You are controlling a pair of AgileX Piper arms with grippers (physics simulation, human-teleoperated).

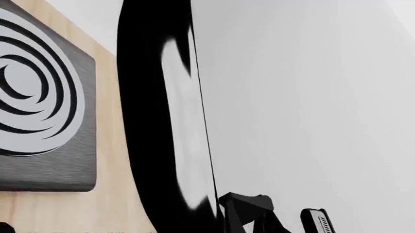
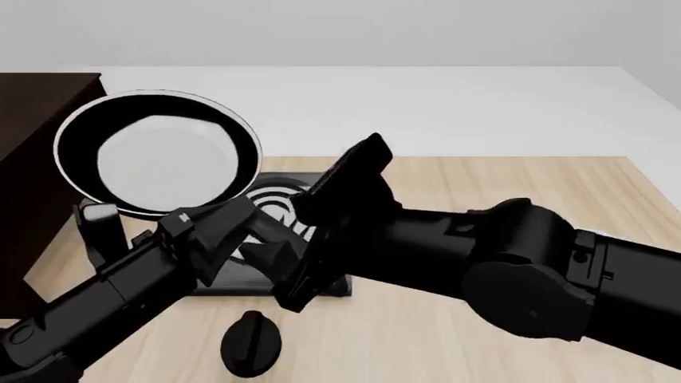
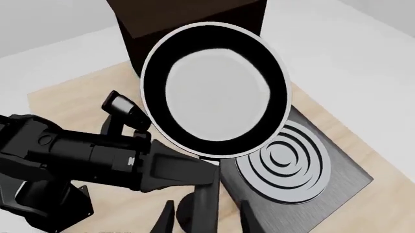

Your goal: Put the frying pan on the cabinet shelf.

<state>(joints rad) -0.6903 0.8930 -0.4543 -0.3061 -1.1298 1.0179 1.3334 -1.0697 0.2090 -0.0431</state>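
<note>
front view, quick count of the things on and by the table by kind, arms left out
frying pan: 1
stove plate: 1
black knob: 1
cabinet: 1
total: 4

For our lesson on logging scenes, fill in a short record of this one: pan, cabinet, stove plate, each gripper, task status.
pan: in the air, tilted, pale inside facing the front camera
cabinet: dark, far left; pan not on it
stove plate: flat on the table, below the pan
right gripper: empty
left gripper: shut on the pan's handle
task status: pan not yet shelved
</note>
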